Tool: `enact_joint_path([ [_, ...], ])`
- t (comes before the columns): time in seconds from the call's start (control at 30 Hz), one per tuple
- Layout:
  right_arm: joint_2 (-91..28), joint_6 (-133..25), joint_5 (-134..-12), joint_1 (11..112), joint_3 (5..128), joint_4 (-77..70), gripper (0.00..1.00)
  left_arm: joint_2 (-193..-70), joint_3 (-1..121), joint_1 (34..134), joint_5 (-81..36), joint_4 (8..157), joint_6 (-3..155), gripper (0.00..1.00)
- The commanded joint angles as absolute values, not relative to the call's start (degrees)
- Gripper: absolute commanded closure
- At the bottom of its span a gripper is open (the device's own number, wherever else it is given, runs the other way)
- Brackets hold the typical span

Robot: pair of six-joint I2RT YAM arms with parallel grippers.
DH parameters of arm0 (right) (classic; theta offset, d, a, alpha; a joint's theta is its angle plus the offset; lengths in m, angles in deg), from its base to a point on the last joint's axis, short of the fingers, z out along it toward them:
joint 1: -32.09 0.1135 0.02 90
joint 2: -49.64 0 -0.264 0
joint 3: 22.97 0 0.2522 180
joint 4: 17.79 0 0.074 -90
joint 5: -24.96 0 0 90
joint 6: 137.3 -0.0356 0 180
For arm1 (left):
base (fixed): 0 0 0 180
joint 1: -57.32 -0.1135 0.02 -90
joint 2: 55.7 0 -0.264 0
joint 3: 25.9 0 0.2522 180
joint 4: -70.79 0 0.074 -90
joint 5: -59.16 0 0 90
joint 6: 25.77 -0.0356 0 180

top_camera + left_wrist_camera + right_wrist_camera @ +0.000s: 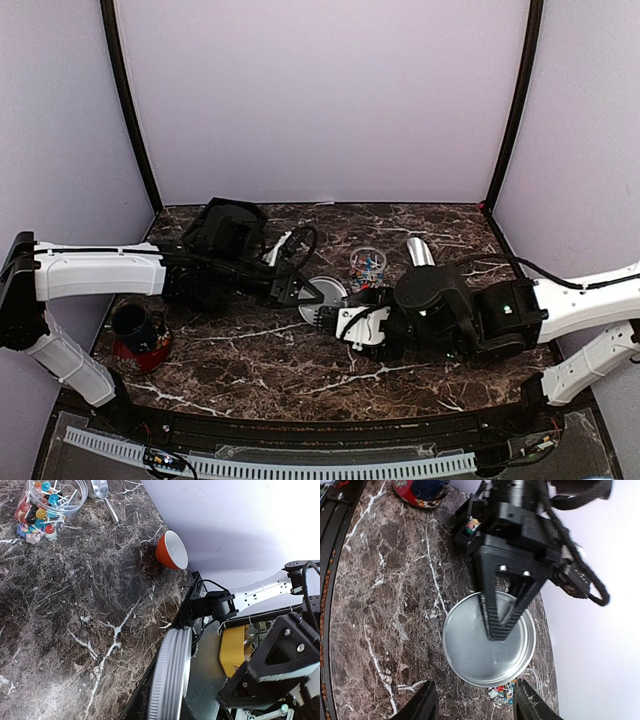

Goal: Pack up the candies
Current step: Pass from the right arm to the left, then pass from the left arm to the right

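Centrally, a round silver lid (325, 296) is held on edge above the marble table (250, 365), clenched at its rim by the left gripper (303, 292). In the right wrist view, one black finger (499, 611) is seen lying across the lid's face. The right gripper (474, 702) is released, its jaws spread apart just beside the lid with nothing grasped between them. The candies (37, 515) are seen heaped inside an open glass jar (367, 268), which stands upright just behind the lid. A silver scoop (420, 250) is laid near the jar on its right. A dark mug (138, 335) is placed well apart, under the left arm.
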State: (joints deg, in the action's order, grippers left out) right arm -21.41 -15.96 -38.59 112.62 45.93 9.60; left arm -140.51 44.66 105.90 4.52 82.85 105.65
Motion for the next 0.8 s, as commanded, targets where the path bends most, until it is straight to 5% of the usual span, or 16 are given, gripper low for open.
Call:
enact_joint_path([
  [0.0, -24.0, -10.92, -34.77, 115.02, 43.84, 3.45, 0.5, -138.84, 43.31, 104.99, 6.31, 79.45, 108.73, 0.99],
  [0.43, -30.26, -7.8, -28.3, 116.9, 41.34, -10.27, 0.72, -138.74, 42.2, 104.43, 6.66, 77.66, 111.04, 1.0],
  [0.77, -32.64, -7.44, -26.94, 116.9, 41.51, -11.41, 0.77, -138.25, 41.67, 104.43, 6.83, 76.9, 111.86, 1.0],
])
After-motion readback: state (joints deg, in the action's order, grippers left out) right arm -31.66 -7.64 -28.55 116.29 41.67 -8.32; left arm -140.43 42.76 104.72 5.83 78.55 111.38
